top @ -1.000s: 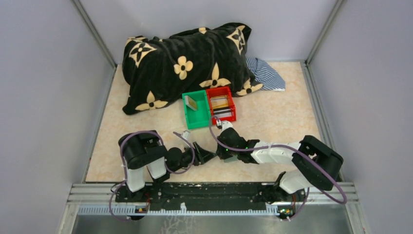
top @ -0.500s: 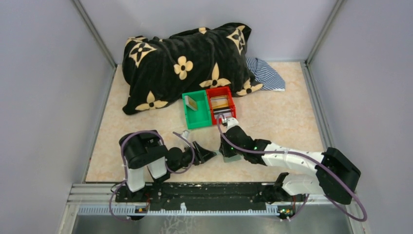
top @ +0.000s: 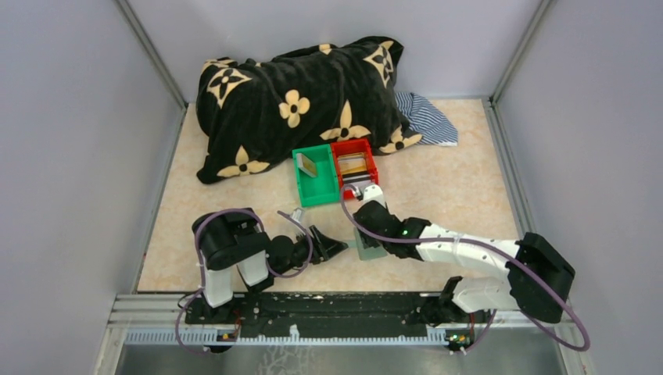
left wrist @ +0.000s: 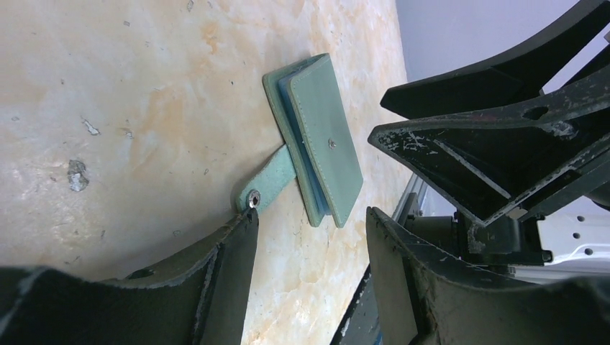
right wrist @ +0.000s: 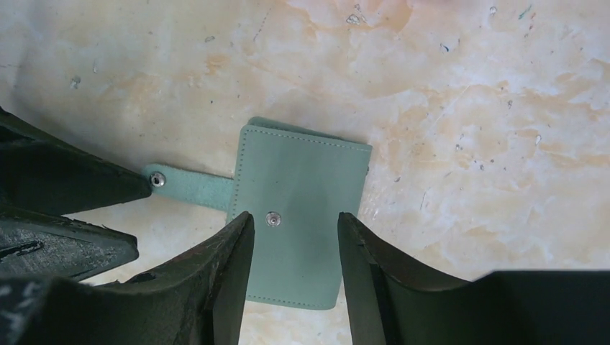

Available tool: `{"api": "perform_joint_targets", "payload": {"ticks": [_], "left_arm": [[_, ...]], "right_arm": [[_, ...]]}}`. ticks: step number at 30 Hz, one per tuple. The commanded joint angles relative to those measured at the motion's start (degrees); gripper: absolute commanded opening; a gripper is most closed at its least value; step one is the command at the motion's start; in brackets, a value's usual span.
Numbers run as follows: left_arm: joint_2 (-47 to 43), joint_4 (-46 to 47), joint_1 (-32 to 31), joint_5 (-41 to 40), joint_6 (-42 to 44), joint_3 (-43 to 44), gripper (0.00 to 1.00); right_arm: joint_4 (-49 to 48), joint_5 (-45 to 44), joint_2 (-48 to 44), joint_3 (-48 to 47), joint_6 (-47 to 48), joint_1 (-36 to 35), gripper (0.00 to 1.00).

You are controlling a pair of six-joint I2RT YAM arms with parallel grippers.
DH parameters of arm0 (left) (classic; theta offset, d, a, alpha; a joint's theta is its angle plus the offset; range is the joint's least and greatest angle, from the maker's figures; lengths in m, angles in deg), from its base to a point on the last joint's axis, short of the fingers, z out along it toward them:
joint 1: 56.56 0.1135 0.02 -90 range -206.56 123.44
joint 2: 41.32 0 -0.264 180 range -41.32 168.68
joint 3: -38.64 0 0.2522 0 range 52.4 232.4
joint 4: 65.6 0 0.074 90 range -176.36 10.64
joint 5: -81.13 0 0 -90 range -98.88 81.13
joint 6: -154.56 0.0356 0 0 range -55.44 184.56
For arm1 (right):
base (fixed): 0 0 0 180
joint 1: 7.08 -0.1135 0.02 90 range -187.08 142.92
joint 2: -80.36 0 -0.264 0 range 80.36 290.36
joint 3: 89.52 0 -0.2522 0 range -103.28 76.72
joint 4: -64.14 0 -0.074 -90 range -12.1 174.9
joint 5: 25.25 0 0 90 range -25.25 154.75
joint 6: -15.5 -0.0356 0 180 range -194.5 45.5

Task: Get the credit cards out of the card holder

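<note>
The card holder (top: 367, 249) lies flat on the table, a grey-green folded wallet (right wrist: 298, 208). Its snap strap (right wrist: 188, 185) sticks out toward the left gripper. A blue-grey inside shows between its panels (left wrist: 316, 136). My right gripper (right wrist: 296, 215) hovers open just above it, one finger on each side of the snap stud, gripping nothing. My left gripper (left wrist: 311, 214) rests open low beside the strap end, apart from the holder's body. Credit cards lie in the bins: tan (top: 353, 165) and dark (top: 358, 181) ones in the red bin, and a tan one (top: 307, 165) in the green bin.
A green bin (top: 314, 191) and a red bin (top: 370, 158) stand side by side just behind the grippers. A large black flowered pillow (top: 297, 94) fills the back. Striped cloth (top: 426, 117) lies at its right. Grey walls close in on both sides.
My right gripper went from shut to open and its arm swung out to the right. The card holder now lies flat under it. The left arm has not moved.
</note>
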Motion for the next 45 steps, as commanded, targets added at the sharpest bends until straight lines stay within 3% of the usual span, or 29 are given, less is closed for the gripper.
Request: {"api": "perform_joint_targets", "payload": {"ticks": [1, 6, 19, 45], "left_arm": [[3.60, 13.25, -0.28, -1.73, 1.24, -2.01, 0.64], [3.99, 13.33, -0.28, -3.08, 0.20, -2.65, 0.63], [4.76, 13.25, -0.28, -2.41, -0.42, -2.13, 0.63], [5.80, 13.34, -0.28, -2.26, -0.90, -2.05, 0.63]], "right_arm": [[1.82, -5.20, 3.37, -4.80, 2.53, -3.36, 0.48], [2.31, -7.86, 6.96, -7.02, 1.31, -7.60, 0.47], [0.95, -7.91, 13.10, -6.31, -0.02, -9.25, 0.47], [4.29, -12.23, 15.49, -8.53, 1.03, -11.29, 0.45]]}}
